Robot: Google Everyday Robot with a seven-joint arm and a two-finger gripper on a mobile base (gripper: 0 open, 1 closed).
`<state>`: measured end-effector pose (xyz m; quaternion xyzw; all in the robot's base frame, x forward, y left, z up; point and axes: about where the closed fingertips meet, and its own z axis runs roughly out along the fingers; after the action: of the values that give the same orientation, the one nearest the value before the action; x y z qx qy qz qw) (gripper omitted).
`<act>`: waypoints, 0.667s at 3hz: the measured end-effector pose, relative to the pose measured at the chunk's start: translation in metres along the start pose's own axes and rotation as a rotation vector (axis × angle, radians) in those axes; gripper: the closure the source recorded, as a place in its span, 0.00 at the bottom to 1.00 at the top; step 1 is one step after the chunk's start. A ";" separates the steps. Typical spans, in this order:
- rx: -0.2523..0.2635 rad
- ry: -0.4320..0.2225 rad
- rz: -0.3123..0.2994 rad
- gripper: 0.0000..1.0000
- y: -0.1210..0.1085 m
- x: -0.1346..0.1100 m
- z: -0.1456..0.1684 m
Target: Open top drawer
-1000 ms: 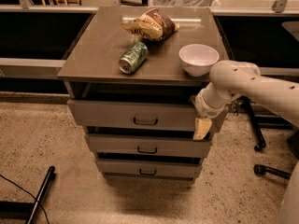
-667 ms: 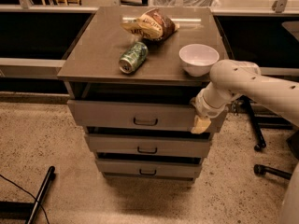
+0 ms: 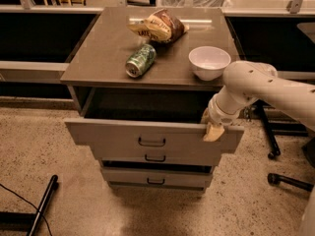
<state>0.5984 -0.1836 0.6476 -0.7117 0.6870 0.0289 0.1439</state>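
One Drawer Pulled Out

The top drawer point(image 3: 152, 137) sticks far out of the grey cabinet point(image 3: 101, 53). The gripper point(image 3: 212, 128) sits at the right end of its top edge. How it grips cannot be told. Writing on the green can point(image 3: 140, 60) is too small to read.

The top drawer point(image 3: 113, 136) has slid further out, pincer point(image 3: 213, 130) at its right rim.

A white robot arm point(image 3: 275, 90) enters from the right edge and reaches leftward. Its thick, rounded forearm bends downward at a ribbed wrist point(image 3: 222, 111). The gripper point(image 3: 213, 128) hangs at the arm's lower end, just right of the view's centre. It points down and is tan-coloured at its tip.
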 end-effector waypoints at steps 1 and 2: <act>-0.032 -0.002 -0.007 0.36 0.018 0.001 -0.005; -0.033 -0.002 -0.007 0.13 0.018 0.001 -0.005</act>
<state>0.5799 -0.1864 0.6493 -0.7163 0.6838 0.0405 0.1330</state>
